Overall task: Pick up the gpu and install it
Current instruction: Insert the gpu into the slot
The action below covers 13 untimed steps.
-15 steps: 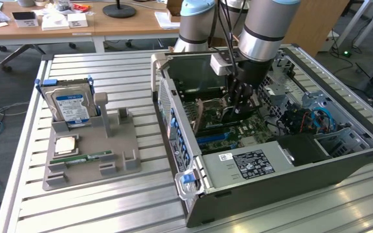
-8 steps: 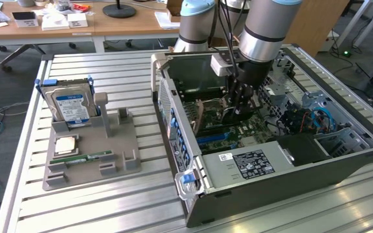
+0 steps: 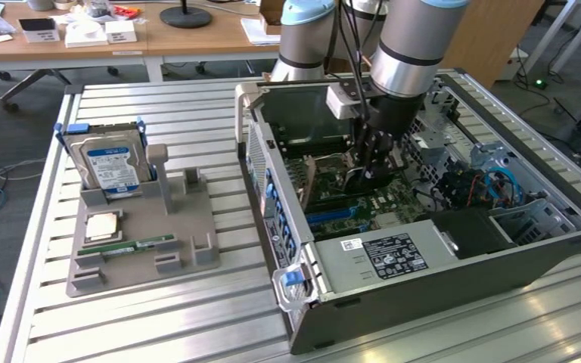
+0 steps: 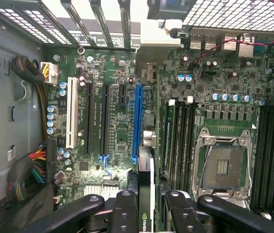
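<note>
My gripper reaches down into the open computer case, over the green motherboard. Its jaws are shut on the gpu, a thin dark card seen edge-on between the black fingers in the wrist view. The card hangs above the board, its edge roughly in line with the long blue expansion slot. In the exterior view the gpu shows as a flat board beside the fingers, close to the case's slotted back wall.
Black expansion slots and a white one lie beside the blue slot. The processor socket and cable bundles flank it. Outside the case, a grey holder carries a hard drive, a processor and a RAM stick.
</note>
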{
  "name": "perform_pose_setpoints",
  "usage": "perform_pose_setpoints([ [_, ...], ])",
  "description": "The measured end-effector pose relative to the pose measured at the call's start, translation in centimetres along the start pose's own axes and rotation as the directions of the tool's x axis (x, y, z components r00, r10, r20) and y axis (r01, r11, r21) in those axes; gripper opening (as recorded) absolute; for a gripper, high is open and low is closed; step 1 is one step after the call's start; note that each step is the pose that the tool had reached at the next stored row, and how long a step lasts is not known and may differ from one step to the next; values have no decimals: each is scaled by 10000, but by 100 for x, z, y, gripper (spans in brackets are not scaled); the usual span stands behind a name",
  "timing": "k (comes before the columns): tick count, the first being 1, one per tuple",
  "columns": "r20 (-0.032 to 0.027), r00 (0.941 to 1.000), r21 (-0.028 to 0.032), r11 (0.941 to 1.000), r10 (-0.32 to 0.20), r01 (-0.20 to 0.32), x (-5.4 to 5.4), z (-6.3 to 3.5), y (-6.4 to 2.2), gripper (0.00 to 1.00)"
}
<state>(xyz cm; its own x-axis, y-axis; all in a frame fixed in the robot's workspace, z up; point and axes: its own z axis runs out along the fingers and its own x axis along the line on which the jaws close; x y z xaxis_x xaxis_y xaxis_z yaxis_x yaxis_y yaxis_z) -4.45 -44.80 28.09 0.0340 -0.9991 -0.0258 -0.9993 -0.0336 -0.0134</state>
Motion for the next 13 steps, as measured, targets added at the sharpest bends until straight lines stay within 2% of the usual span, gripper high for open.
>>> perform_pose_setpoints([
  [13,0,10000,1,10000,4,-4,-1,0,8,26],
])
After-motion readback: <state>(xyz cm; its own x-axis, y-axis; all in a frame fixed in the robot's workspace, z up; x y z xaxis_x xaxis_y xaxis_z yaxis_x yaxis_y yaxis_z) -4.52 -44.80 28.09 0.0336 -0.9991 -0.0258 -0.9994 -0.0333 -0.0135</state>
